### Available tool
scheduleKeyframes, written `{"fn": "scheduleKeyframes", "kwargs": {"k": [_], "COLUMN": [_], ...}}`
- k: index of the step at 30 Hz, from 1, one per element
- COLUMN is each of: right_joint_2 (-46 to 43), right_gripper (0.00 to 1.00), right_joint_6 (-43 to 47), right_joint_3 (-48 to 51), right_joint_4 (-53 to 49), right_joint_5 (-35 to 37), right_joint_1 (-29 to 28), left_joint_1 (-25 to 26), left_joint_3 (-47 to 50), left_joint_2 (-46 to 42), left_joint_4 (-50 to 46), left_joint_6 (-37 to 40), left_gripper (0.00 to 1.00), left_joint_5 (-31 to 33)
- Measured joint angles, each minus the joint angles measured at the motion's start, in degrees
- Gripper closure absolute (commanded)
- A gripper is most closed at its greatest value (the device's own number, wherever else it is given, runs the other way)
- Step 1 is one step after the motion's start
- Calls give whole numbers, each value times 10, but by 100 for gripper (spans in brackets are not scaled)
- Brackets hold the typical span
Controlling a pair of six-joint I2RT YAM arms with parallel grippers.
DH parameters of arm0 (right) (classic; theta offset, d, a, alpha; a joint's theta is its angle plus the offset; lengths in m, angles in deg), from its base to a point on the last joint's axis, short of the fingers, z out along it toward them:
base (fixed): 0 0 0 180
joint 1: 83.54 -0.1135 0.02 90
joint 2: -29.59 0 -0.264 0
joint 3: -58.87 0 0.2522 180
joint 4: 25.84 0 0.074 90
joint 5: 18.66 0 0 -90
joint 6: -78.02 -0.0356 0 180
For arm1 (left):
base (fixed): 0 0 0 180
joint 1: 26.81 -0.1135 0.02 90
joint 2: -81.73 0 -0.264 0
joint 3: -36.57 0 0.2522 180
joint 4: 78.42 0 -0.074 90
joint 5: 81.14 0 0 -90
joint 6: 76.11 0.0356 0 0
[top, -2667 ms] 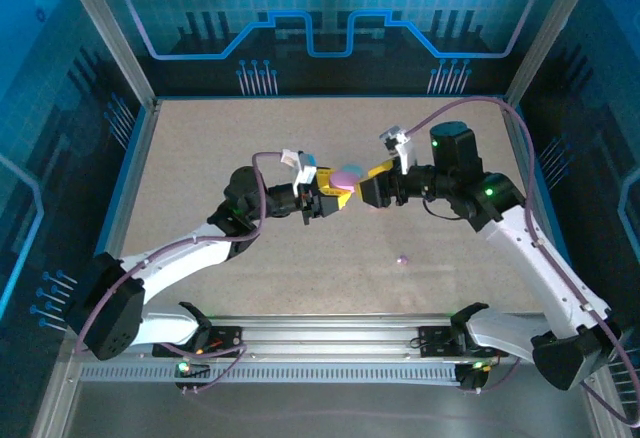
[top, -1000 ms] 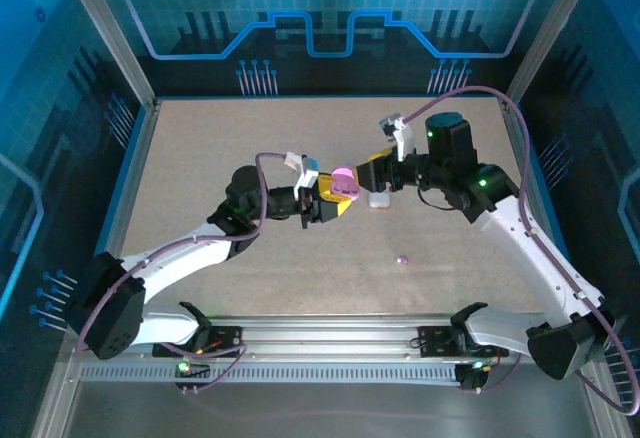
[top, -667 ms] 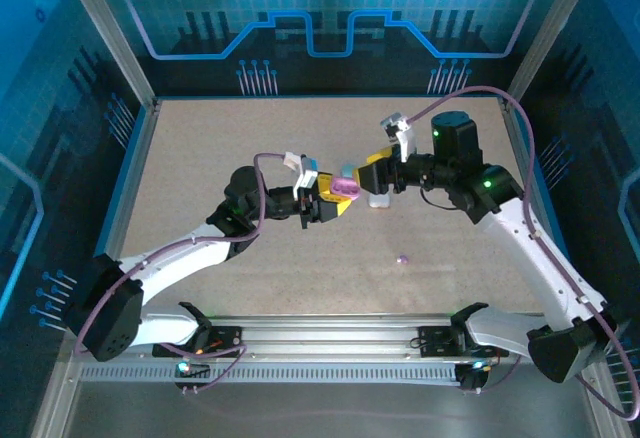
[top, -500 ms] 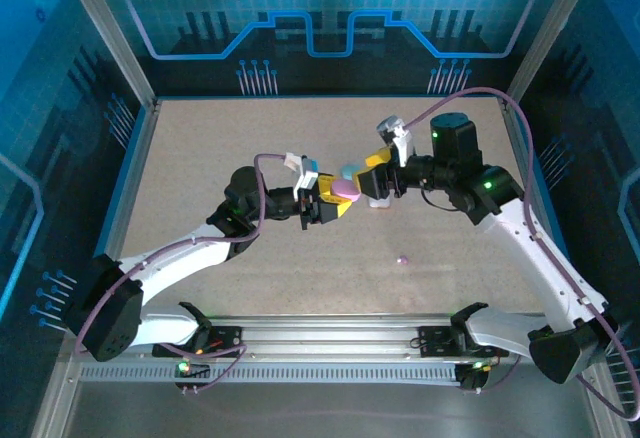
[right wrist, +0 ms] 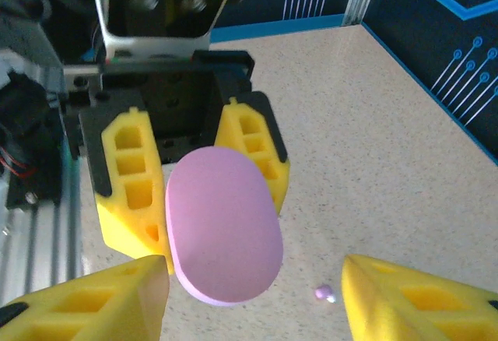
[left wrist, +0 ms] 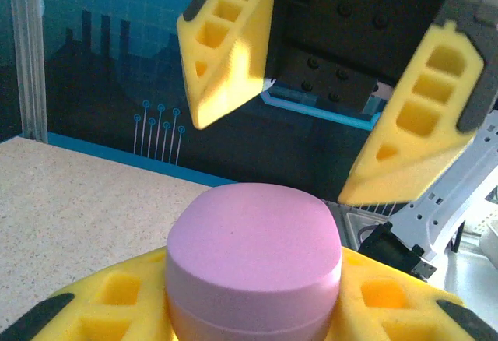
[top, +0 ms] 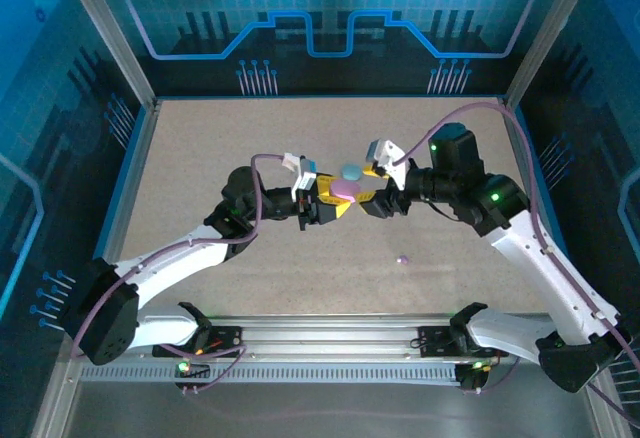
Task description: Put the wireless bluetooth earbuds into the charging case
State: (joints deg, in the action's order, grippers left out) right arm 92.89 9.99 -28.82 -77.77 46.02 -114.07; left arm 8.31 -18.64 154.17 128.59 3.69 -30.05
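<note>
My left gripper (top: 335, 201) is shut on a purple pebble-shaped charging case (top: 346, 189) and holds it above the middle of the table. In the left wrist view the case (left wrist: 253, 255) sits between my yellow fingers (left wrist: 101, 314), its lid closed along a thin seam. My right gripper (top: 373, 198) faces it, open, and its fingers (left wrist: 226, 45) stand on either side of the case's far end without touching. In the right wrist view the case (right wrist: 223, 228) lies ahead of my spread fingers (right wrist: 85, 302). One tiny purple earbud (top: 402, 258) lies on the table (right wrist: 323, 293).
A small light blue rounded piece (top: 350, 171) lies just behind the two grippers. The speckled table (top: 220, 148) is walled by a metal frame with blue panels. The arm bases and a rail (top: 330, 338) run along the near edge.
My right gripper has swung left to face the purple case. The white case that lay beneath it is now covered. The left gripper has kept its hold.
</note>
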Motion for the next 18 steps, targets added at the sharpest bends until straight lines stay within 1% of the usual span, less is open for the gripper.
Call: {"fn": "scheduleKeyframes", "kwargs": {"k": [3, 7, 12, 18], "right_joint_2": [6, 14, 14, 12], "right_gripper": [40, 43, 48, 50], "right_joint_6": [37, 57, 61, 58], "right_joint_3": [0, 0, 0, 0], "right_joint_4": [-3, -4, -3, 1], "right_joint_5": [14, 31, 46, 54], "right_joint_1": [-10, -18, -22, -24], "left_joint_1": [0, -1, -2, -5], "left_joint_3": [-1, -1, -5, -19], "left_joint_2": [0, 0, 0, -1], "left_joint_4": [0, -8, -24, -52], "left_joint_6": [0, 0, 2, 27], "left_gripper": [69, 69, 70, 70], "left_joint_5": [-2, -2, 1, 1]}}
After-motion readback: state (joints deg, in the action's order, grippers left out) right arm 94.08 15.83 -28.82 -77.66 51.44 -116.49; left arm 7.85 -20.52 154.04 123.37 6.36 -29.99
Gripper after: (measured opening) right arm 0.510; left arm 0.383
